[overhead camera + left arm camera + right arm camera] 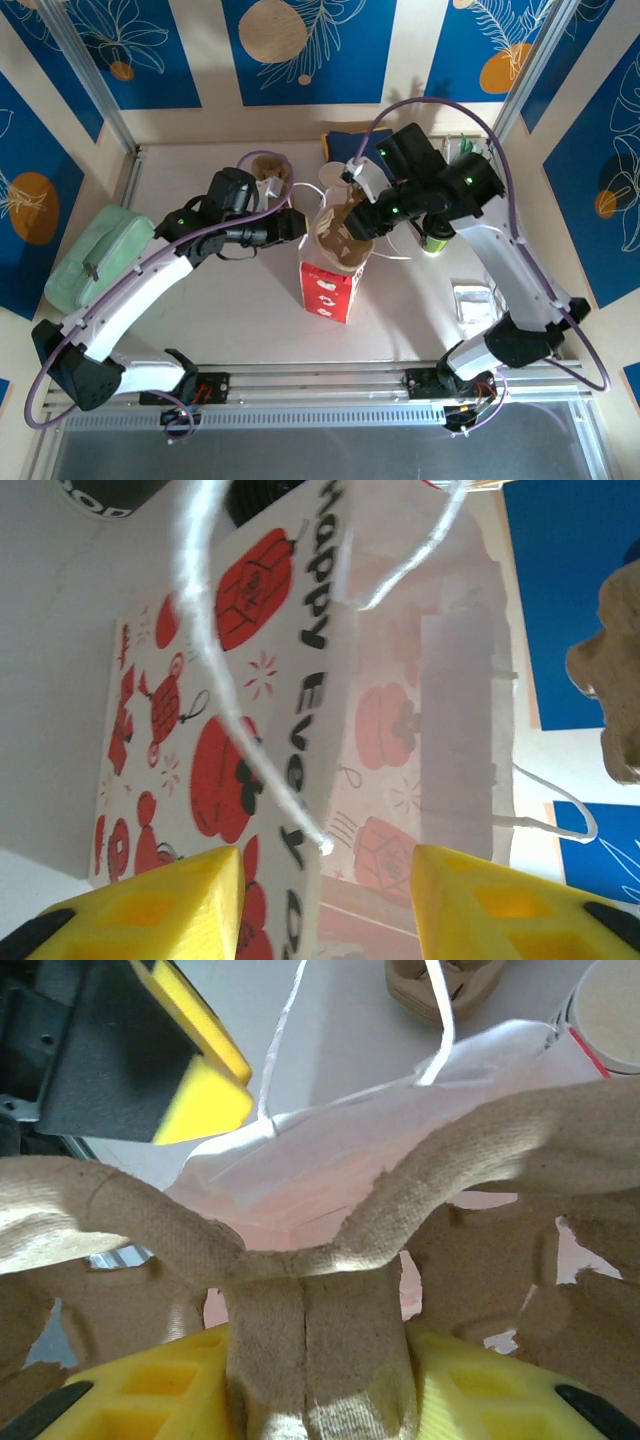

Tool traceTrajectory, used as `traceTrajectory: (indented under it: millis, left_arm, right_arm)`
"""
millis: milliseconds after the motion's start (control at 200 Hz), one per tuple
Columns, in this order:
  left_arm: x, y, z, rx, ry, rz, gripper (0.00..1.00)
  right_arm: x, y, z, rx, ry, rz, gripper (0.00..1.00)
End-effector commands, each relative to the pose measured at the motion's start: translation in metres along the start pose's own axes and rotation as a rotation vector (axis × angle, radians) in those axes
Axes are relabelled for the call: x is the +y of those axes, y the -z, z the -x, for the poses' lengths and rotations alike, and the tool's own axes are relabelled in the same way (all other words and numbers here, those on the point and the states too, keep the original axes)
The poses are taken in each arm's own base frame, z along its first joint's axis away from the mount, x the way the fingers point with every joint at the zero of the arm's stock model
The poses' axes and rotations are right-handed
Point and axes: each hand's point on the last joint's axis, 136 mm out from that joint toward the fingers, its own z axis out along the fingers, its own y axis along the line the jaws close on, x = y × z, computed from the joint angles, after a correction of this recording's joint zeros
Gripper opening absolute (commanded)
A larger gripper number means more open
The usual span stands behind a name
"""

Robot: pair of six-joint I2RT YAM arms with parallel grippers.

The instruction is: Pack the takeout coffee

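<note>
A white paper bag [328, 288] with red prints stands open at the table's middle. My right gripper [320, 1350] is shut on the centre stem of a brown pulp cup carrier [300, 1230], holding it over the bag's mouth [345, 235]. My left gripper [326, 860] is open at the bag's left rim, the printed edge [310, 680] and a white string handle [215, 660] lying between its yellow fingers without touching them. The takeout coffee [434, 243], lime-green, stands right of the bag, mostly hidden under my right arm.
A pale green pouch [95, 255] lies at the left edge. A second pulp carrier [268, 170] and a stack of white cups [335, 178] sit behind the bag. A blue item [345, 145] is at the back; a small clear packet [472, 300] lies front right.
</note>
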Motion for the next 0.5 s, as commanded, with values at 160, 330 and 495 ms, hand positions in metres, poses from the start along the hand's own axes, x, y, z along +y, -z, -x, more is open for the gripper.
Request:
traceTrajectory:
  millis: [160,330,495]
  left_arm:
    - [0.020,0.015,0.002,-0.026,-0.031,0.068,0.49]
    - [0.025,0.013,0.004,-0.032,0.001,0.036,0.47]
    - [0.026,0.009,0.003,-0.020,0.010,0.021,0.46]
  right_arm:
    - [-0.002,-0.019,-0.003,0.077,0.070,0.022,0.41]
    - [-0.005,-0.031,-0.007,0.117,0.144,-0.016,0.43]
    - [-0.007,-0.039,-0.010,0.143,0.226,-0.049,0.44]
